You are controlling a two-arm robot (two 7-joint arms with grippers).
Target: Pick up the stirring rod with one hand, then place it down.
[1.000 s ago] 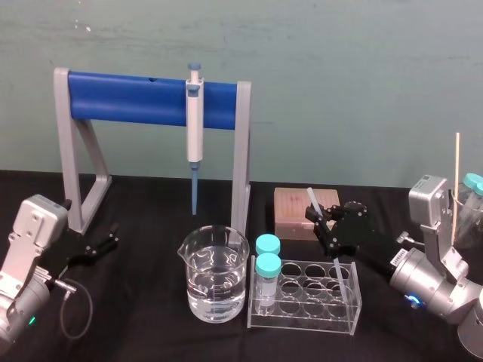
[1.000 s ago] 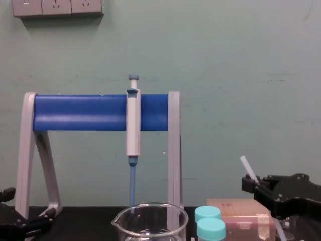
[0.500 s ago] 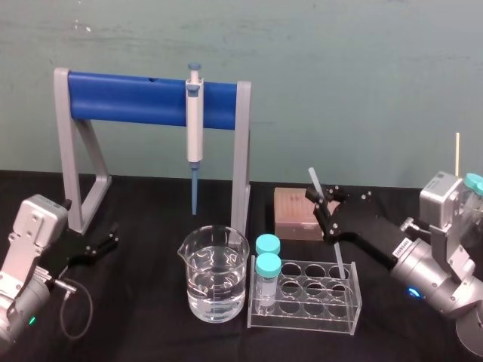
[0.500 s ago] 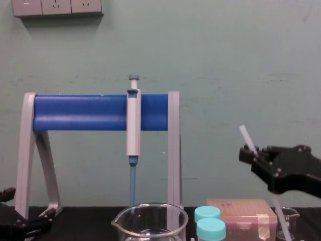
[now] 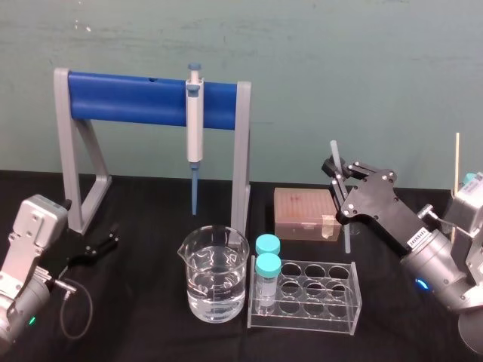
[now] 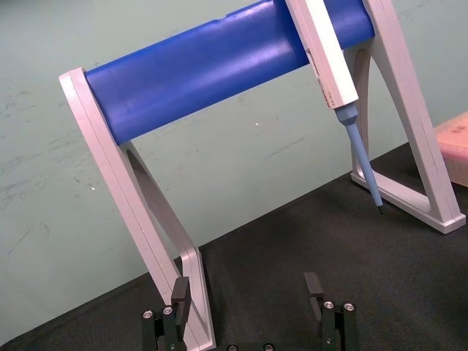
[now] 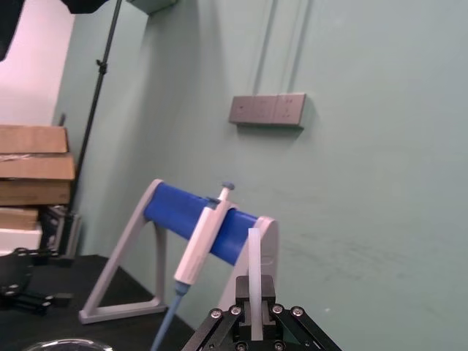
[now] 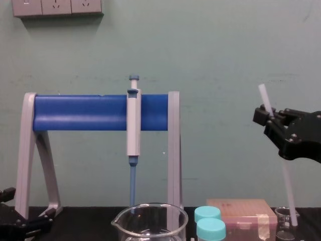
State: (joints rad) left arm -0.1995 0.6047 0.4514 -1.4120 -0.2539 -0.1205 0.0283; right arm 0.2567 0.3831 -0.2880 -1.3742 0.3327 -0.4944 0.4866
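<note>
Stirring rod point(image 8: 288, 188) between right jaws (slightly tilted)

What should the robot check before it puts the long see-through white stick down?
1. Grip: right gripper shut on the long translucent-white stirring rod: ok.
2. Rod near upright, slightly tilted: ok.
3. Rod's lower end above the small glass beaker rim: cannot tell.
4. Rod apart from the clear plastic tube rack: ok.
5. Other arm: left gripper open, parked far off on the left: ok.
</note>
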